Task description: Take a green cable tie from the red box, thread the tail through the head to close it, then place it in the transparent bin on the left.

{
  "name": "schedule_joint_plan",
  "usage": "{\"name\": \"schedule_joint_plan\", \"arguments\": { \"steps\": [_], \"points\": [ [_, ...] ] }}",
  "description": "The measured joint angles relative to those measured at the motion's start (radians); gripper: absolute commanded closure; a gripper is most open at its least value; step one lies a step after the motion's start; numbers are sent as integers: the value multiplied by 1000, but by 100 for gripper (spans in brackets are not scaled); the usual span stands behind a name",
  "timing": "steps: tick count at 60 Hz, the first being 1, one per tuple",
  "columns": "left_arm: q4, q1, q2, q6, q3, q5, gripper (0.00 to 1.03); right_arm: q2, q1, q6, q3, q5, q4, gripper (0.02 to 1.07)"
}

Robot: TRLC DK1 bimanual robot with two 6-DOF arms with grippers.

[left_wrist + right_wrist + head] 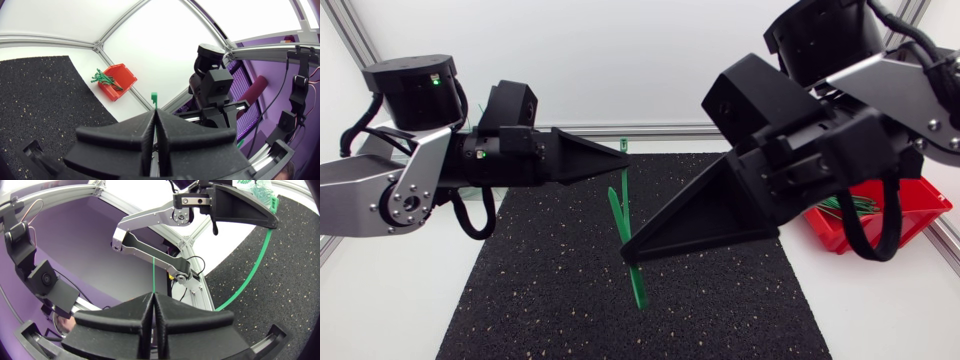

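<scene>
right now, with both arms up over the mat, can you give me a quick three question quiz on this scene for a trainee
1. True or false: the red box has green cable ties in it.
2. Pick one: the held cable tie is gripped by a) one pincer only, b) both the left pincer and the right pincer, c) neither.
3. Short answer: which end of the held cable tie sticks out past the left pincer's tip?
Key: 1 true; 2 b; 3 the head.

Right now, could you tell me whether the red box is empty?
No, a bundle of green cable ties lies in the red box.
</scene>
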Motion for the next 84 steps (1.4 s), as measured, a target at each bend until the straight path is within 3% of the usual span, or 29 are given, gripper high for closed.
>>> {"name": "schedule_joint_plan", "arguments": {
  "steps": [19,39,45,58,84],
  "points": [
    [7,-9,-12,0,-6,-37,100,77,-71,-20,102,-58,-253,101],
    [7,-40,-46,-40,-6,-52,100,77,-43,-43,129,-20,-318,101],
    [7,-41,-65,-42,-6,-56,100,77,-39,-71,147,-24,-391,101],
    [7,-68,-96,-51,-6,-87,100,121,-52,-175,237,-59,-674,101],
    [5,-144,-140,-53,-38,-166,100,158,-44,-165,283,-81,-760,101]
  ]
}}
